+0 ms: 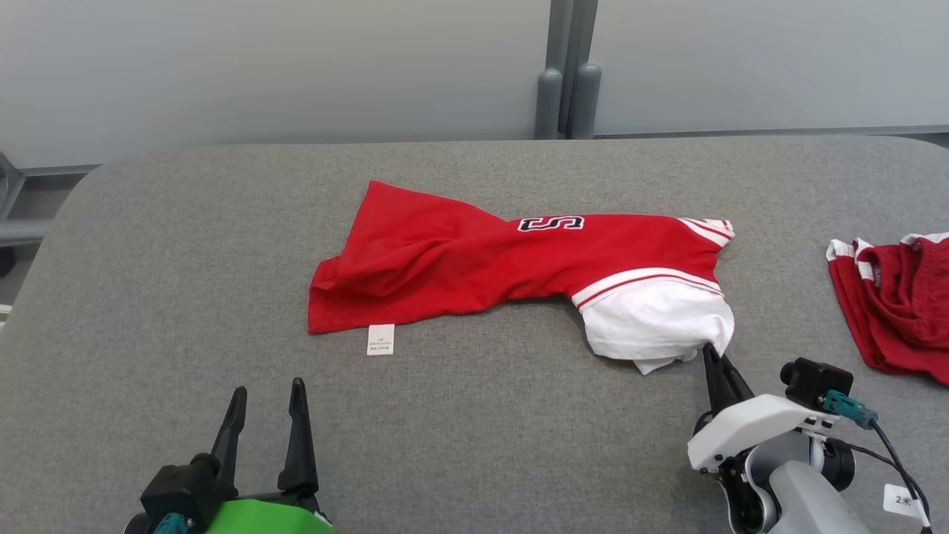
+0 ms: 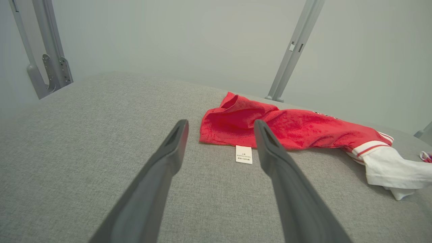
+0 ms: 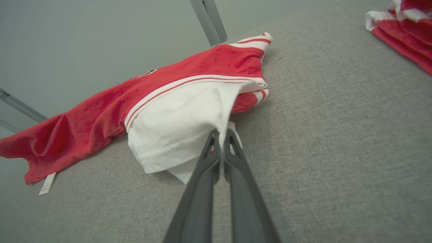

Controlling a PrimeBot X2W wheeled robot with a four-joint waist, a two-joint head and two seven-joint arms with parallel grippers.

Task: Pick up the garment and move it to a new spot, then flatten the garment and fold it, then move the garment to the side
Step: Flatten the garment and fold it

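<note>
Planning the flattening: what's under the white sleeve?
Beneath the white sleeve, a red-and-white striped edge and a white flap peek out; whatever lies deeper is covered.

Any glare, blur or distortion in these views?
Head view: even light, no glare, thin shadow under the red and white shirt. Left wrist view: wide-angle bulges the grey fabric table; left gripper soft. Right wrist view: tilted, right gripper soft near the lens.

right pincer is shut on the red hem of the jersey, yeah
No. The right pincer is shut on the jersey's white sleeve, not the red hem. The right wrist view shows it.
</note>
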